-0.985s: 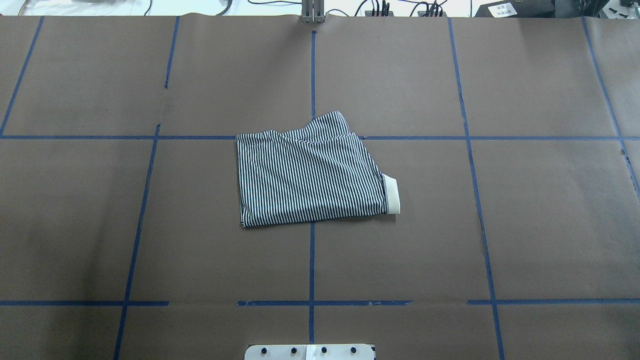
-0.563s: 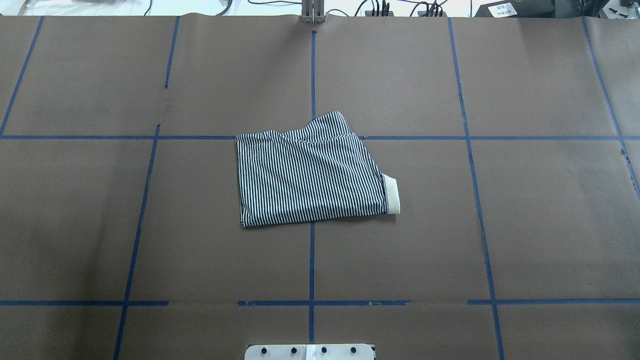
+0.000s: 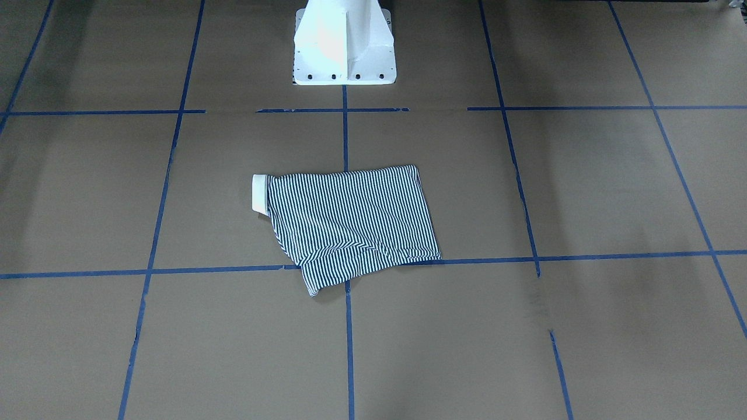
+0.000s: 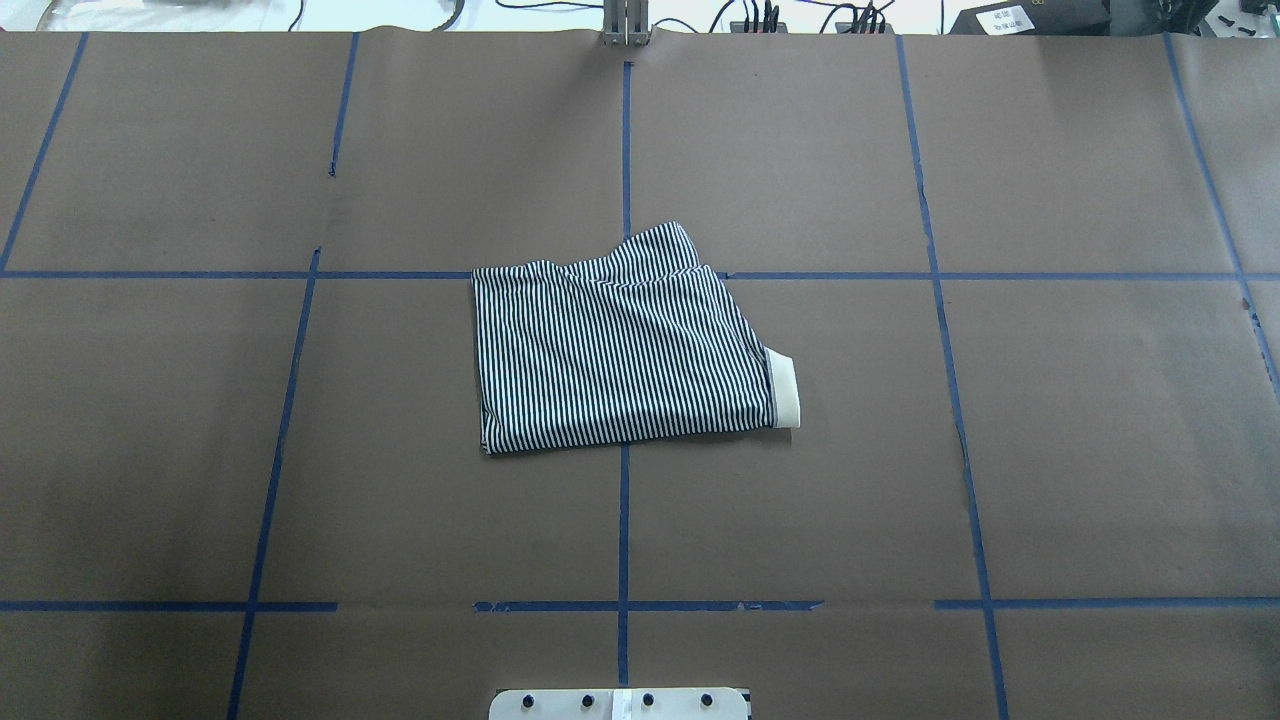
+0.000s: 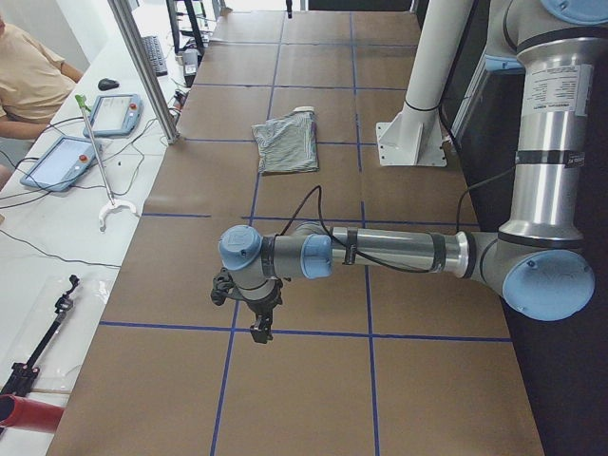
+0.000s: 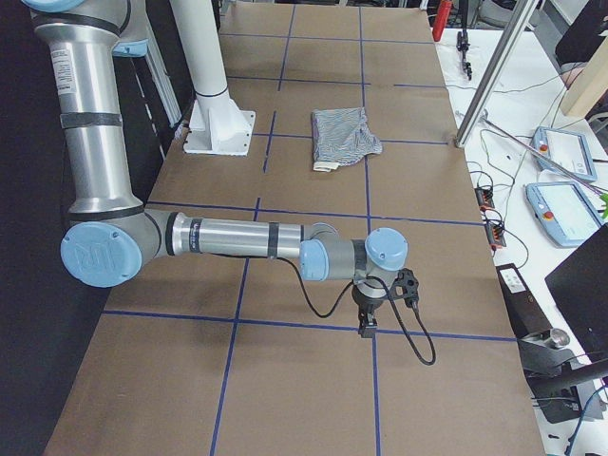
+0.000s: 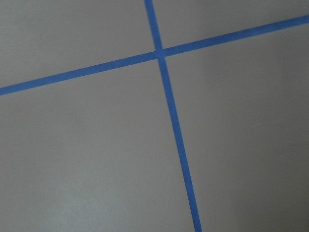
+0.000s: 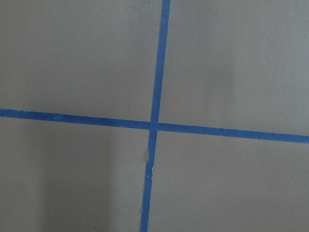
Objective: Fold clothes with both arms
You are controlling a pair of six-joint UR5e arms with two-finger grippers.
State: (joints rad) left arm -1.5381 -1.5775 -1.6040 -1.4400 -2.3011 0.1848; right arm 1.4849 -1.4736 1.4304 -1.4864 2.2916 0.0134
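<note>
Lying folded before the white pedestal base [image 3: 343, 46], the polo shirt [image 4: 620, 350] is well apart from the left gripper [image 5: 258, 333] and right gripper [image 6: 367, 330], far out either side of it; their finger spread cannot be told.

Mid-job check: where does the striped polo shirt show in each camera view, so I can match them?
Front-facing: striped polo shirt at centre, cream collar on its left.
Overhead: centre, collar on its right.
Exterior left: upper middle.
Exterior right: upper middle.
Left wrist: not in it.
Right wrist: not in it.
Landmark: white pedestal base.
</note>
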